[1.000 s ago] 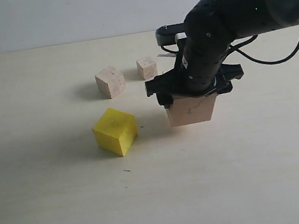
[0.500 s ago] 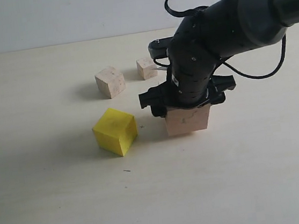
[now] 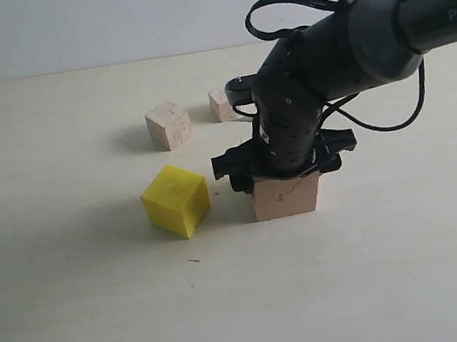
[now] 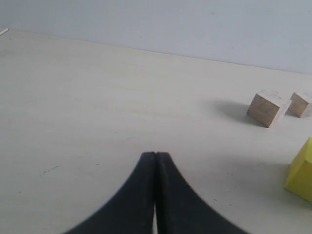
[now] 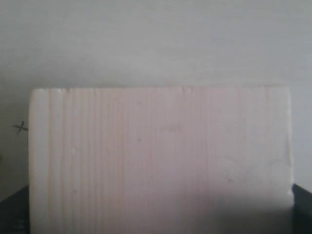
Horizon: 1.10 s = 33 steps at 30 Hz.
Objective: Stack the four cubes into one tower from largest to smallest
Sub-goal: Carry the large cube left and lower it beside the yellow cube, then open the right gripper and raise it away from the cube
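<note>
Right gripper point(image 3: 285, 173) clamps the large pale cube point(image 3: 286, 198), which sits flat on the table point(image 3: 87, 311). Next in size, the yellow cube point(image 3: 176, 200) lies close by but apart, on that cube's left in the exterior view, seemingly nearer this arm than the empty, closed left gripper point(image 4: 155, 163).

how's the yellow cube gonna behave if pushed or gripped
The yellow cube sits flat on the table and looks about as wide as tall, so a push should probably slide it, not roll it. Its flat, sharp-edged faces look rigid, likely easy to pinch squarely.
</note>
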Tool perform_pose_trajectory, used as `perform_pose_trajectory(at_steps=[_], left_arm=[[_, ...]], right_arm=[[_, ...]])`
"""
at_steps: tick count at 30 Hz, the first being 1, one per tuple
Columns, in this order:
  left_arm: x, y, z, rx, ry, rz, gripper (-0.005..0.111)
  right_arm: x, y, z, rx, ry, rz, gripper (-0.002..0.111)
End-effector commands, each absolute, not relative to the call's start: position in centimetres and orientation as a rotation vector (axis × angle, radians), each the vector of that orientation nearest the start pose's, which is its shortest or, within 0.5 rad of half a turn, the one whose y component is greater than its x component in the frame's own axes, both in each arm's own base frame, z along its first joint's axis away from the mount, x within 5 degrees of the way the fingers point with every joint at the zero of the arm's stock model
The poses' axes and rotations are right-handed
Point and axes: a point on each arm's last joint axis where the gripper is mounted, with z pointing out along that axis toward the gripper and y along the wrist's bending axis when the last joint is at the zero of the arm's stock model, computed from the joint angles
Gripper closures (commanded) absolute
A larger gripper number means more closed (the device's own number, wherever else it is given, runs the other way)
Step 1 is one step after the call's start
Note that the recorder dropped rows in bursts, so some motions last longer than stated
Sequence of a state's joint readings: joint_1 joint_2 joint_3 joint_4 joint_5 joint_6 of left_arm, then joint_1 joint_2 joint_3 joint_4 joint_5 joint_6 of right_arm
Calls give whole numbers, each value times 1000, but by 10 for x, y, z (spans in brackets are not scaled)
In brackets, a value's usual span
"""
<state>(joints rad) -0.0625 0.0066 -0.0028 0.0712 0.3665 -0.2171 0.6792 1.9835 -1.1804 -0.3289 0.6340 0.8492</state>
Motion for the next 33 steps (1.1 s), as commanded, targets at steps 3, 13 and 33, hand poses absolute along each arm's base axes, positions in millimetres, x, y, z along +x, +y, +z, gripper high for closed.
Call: perform_pose_trajectory(at_steps=[3, 13, 33], left_arm=[[53, -1, 180, -99, 1846, -118, 107], [53, -1, 180, -99, 1846, -118, 107], [53, -1, 180, -99, 1846, -118, 107]], right_arm=[[302, 223, 125, -111, 2842, -15, 107], [302, 222, 129, -129, 2837, -25, 15], [285, 199, 238, -240, 2618, 3, 6]])
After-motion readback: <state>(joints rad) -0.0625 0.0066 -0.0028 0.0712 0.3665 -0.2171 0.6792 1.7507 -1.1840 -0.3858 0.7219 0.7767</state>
